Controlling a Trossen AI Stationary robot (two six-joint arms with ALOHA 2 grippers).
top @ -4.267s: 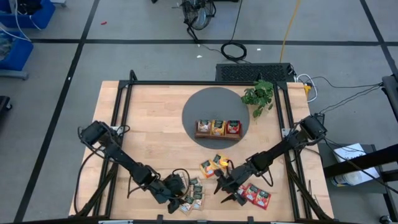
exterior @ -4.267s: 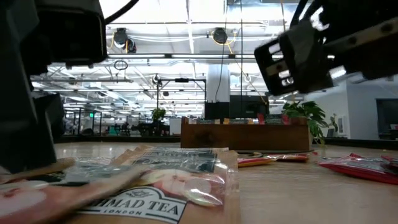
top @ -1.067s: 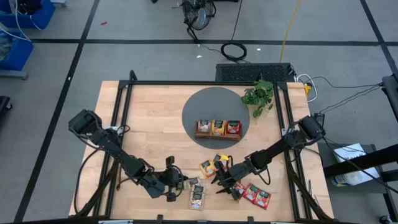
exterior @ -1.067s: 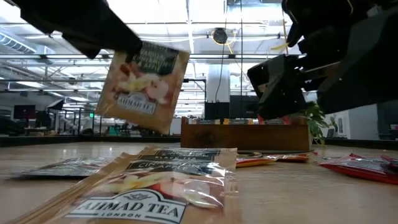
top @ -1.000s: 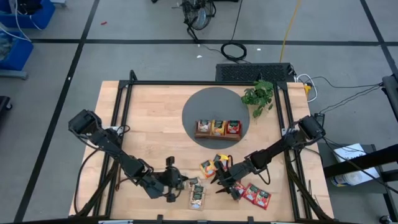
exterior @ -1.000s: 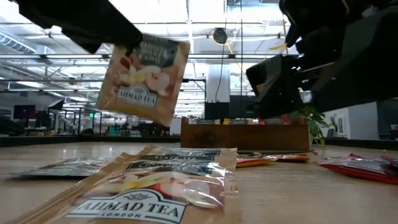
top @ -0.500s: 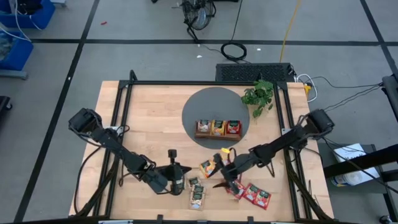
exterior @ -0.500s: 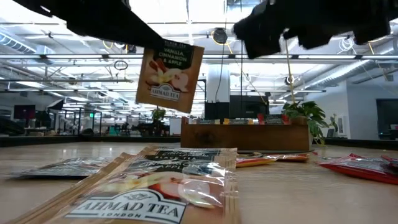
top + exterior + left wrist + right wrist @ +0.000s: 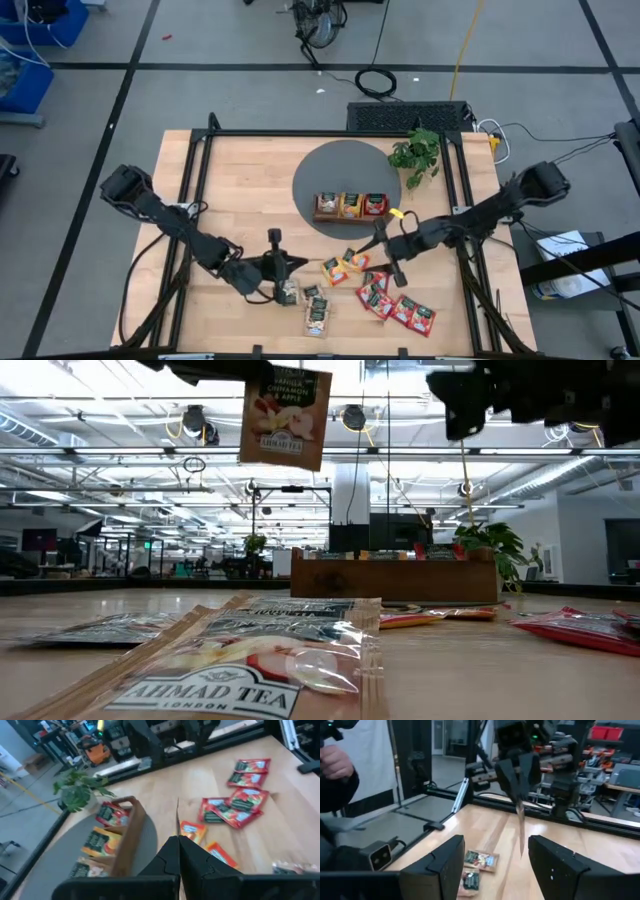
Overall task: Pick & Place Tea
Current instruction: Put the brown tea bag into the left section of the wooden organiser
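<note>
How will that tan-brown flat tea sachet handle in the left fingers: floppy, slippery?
Probably fairly stiff: the tan-brown flat tea sachet hangs flat from the left gripper, held by one edge. Likely light. The glossy wrapper may slip.

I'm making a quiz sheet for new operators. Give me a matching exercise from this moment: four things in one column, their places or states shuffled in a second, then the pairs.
Column one:
1. left claw
2. right claw
3. brown wooden three-compartment tray
4. cluster of red square tea sachets

Column two:
A. lying flat on the bare wood near the table's front edge
B. open, holding nothing
C. standing on the round dark grey mat
D. shut on a tan-brown tea sachet, lifted off the table

Pairs: 1-D, 2-B, 3-C, 4-A
</note>
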